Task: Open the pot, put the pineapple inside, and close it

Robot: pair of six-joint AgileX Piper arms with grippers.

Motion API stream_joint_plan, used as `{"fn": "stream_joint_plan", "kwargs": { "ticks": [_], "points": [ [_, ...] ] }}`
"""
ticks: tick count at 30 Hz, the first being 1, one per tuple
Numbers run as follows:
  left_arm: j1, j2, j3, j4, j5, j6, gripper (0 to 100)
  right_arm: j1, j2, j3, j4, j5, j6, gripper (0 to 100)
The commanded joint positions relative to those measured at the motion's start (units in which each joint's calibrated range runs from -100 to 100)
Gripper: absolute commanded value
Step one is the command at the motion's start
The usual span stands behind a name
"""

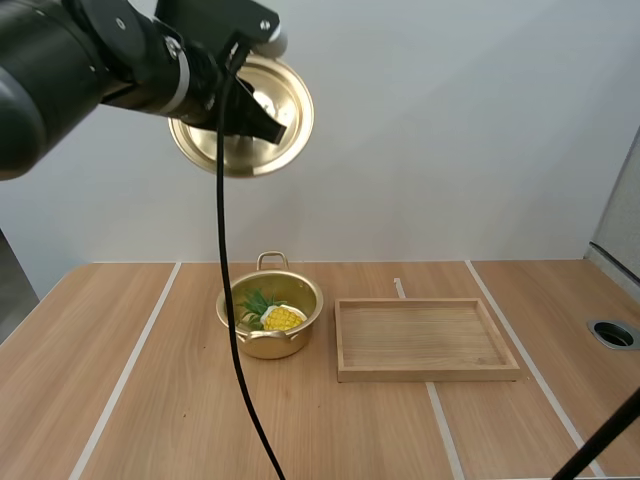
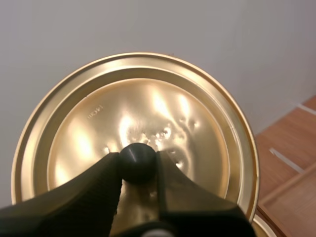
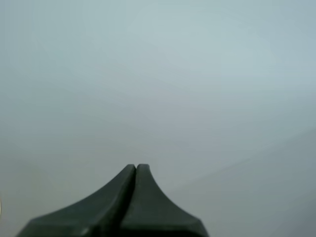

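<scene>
left claw (image 2: 138,160) pinches the round golden metal lid's (image 2: 148,111) black knob (image 2: 138,163) above the golden pot (image 1: 270,346) holding a yellow toy pineapple (image 1: 281,318); best lowered level, centred. right claw (image 3: 136,170) closed, empty.

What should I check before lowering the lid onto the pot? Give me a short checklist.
1. Left gripper pinches the lid by its knob: ok.
2. Pineapple lies inside the pot: ok.
3. Pineapple leaves sit below the pot's rim: cannot tell.
4. Lid is level for lowering: not ok, it is held high and steeply tilted.
5. Right gripper is shut on nothing and away from the pot: ok.
6. Wooden tray stands apart from the pot: ok.
</scene>
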Motion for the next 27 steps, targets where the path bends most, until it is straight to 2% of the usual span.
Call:
{"fn": "stream_joint_plan", "kwargs": {
  "ticks": [1, 11, 18, 27],
  "points": [
    [-0.14, 4.3, 0.4, -0.6, 7.7, 0.2, 0, -0.2, -0.7, -0.4, 0.4, -1.0, 0.8, 0],
    [-0.14, 19.3, 0.4, -0.6, 23.9, 1.6, 0, -0.2, -1.9, -0.4, -1.7, -0.7, 3.4, 0],
    [-0.14, 27.0, 0.4, -0.6, 25.3, 1.6, 0, -0.2, -3.5, -0.4, -4.2, -0.7, 3.4, 0],
    [-0.14, 33.4, 0.4, -0.6, 24.4, 2.5, 0, -0.2, -3.6, -0.4, -4.6, -0.7, 3.4, 0]
  ]
}}
